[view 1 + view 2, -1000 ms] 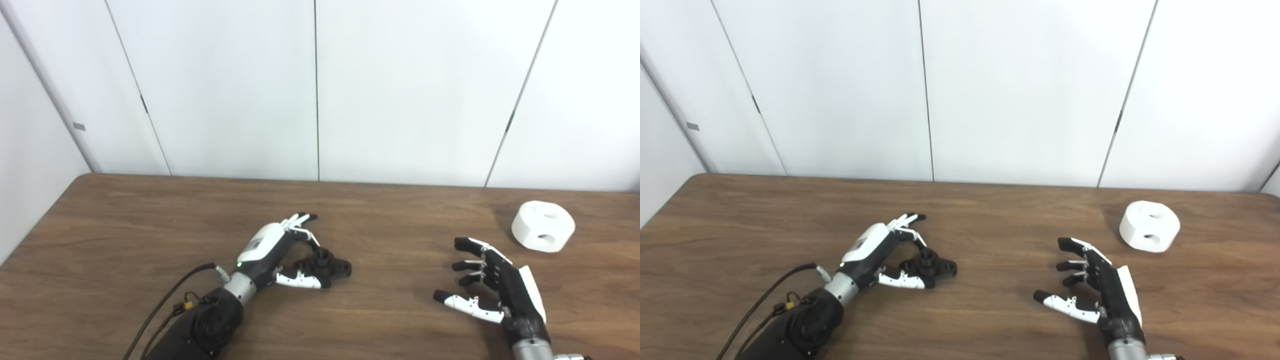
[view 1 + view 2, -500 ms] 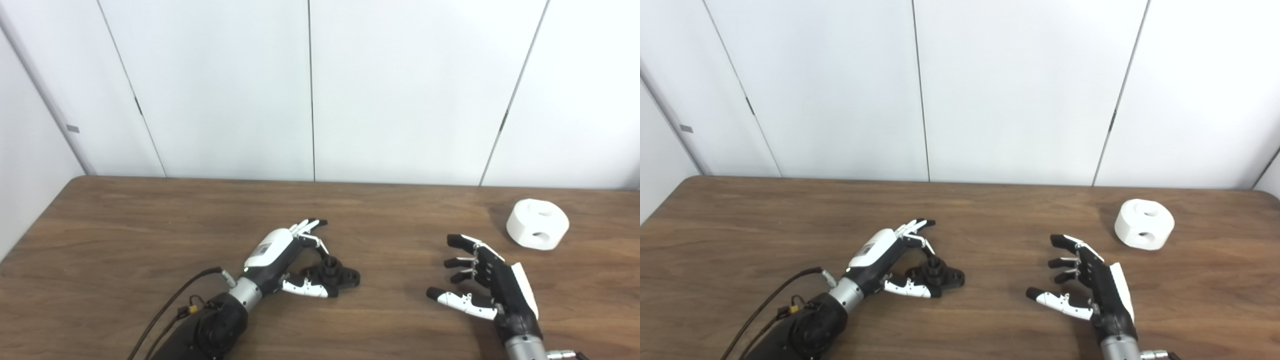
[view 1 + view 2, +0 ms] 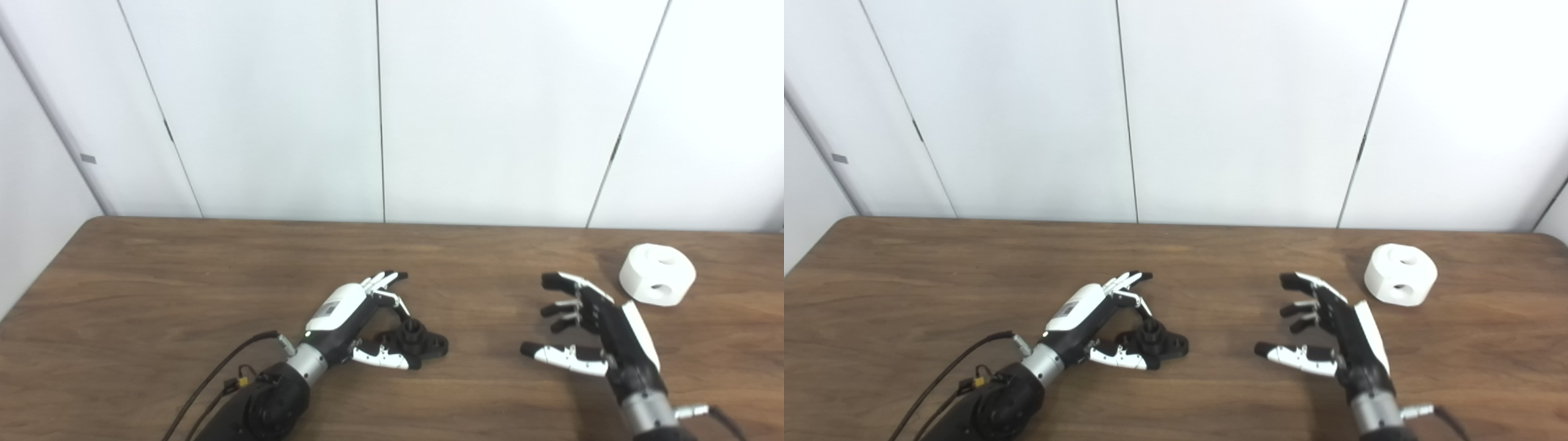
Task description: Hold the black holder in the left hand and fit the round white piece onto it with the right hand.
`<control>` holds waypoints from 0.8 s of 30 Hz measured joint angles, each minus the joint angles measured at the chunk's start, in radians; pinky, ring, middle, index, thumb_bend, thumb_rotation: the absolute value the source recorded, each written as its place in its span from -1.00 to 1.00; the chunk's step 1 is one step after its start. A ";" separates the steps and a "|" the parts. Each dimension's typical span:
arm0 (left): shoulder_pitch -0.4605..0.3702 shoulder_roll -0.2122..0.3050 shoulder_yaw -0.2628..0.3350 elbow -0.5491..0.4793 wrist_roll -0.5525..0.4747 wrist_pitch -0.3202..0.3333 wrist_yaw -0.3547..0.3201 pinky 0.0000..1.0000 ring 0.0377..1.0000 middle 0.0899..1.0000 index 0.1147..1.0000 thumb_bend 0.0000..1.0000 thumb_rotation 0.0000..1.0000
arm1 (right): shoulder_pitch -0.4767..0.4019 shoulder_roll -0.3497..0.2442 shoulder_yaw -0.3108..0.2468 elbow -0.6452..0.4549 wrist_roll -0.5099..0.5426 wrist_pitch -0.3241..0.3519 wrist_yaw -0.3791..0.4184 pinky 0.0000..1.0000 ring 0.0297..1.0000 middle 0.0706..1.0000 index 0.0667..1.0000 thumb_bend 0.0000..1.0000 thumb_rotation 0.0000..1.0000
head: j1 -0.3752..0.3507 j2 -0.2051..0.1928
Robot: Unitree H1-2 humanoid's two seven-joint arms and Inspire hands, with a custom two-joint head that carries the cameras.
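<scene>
The black holder lies flat on the wooden table, its short round post pointing up. My left hand is cupped around it, open: the thumb lies along its near side and one finger curls down behind the post, while the other fingers stretch out above. The round white piece, with holes in its top and side, sits at the far right of the table. My right hand hovers open, fingers spread, to the left of and a little nearer than the white piece, not touching it.
A black cable trails from my left forearm across the near table. White wall panels stand behind the table's far edge. Bare wood lies between the two hands.
My left hand has slid right and a little nearer, and the black holder has shifted along with it. My right hand has risen a little. The camera shifted slightly early on.
</scene>
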 measured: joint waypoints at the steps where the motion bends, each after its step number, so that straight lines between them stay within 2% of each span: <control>1: 0.000 0.000 0.000 0.001 0.000 -0.001 0.000 1.00 1.00 0.90 -0.17 0.05 -0.89 | -0.025 -0.021 0.006 -0.015 -0.016 0.018 0.015 -0.04 0.22 0.52 0.44 0.50 -0.88 | -0.002 0.000; 3: 0.000 0.000 0.000 0.004 0.000 -0.004 0.000 1.00 1.00 0.91 -0.17 0.05 -0.89 | -0.074 -0.053 0.012 -0.037 -0.043 0.058 0.042 -0.05 0.21 0.51 0.43 0.53 -0.87 | -0.009 0.014; 8: -0.001 0.000 0.000 0.006 0.000 -0.007 -0.001 1.00 1.00 0.91 -0.17 0.05 -0.89 | -0.204 -0.122 0.038 -0.072 -0.113 0.151 0.107 -0.02 0.24 0.50 0.41 0.58 -0.82 | -0.025 0.011; 10: -0.002 -0.001 0.000 0.006 0.000 -0.007 -0.004 1.00 1.00 0.91 -0.17 0.05 -0.89 | -0.232 -0.145 0.054 -0.072 -0.141 0.171 0.130 0.00 0.27 0.51 0.41 0.58 -0.82 | -0.035 0.015; 14: -0.003 -0.001 0.000 0.007 -0.002 -0.007 -0.009 1.00 1.00 0.90 -0.17 0.05 -0.89 | -0.267 -0.189 0.095 -0.071 -0.215 0.203 0.178 0.02 0.29 0.56 0.43 0.60 -0.80 | -0.043 0.015; 17: -0.006 -0.001 0.000 0.013 -0.002 -0.012 -0.010 1.00 1.00 0.90 -0.17 0.05 -0.89 | -0.309 -0.232 0.139 -0.059 -0.295 0.224 0.224 0.06 0.37 0.60 0.47 0.58 -0.69 | -0.055 0.017; 20: -0.009 -0.001 0.000 0.019 -0.005 -0.018 -0.013 1.00 1.00 0.90 -0.17 0.05 -0.89 | -0.375 -0.298 0.210 -0.053 -0.402 0.232 0.301 0.11 0.47 0.65 0.50 0.59 -0.59 | -0.063 0.022; 24: -0.016 -0.002 -0.001 0.033 -0.005 -0.033 -0.014 1.00 1.00 0.89 -0.17 0.05 -0.89 | -0.456 -0.340 0.251 -0.035 -0.497 0.236 0.369 0.17 0.49 0.67 0.49 0.67 -0.63 | -0.069 0.023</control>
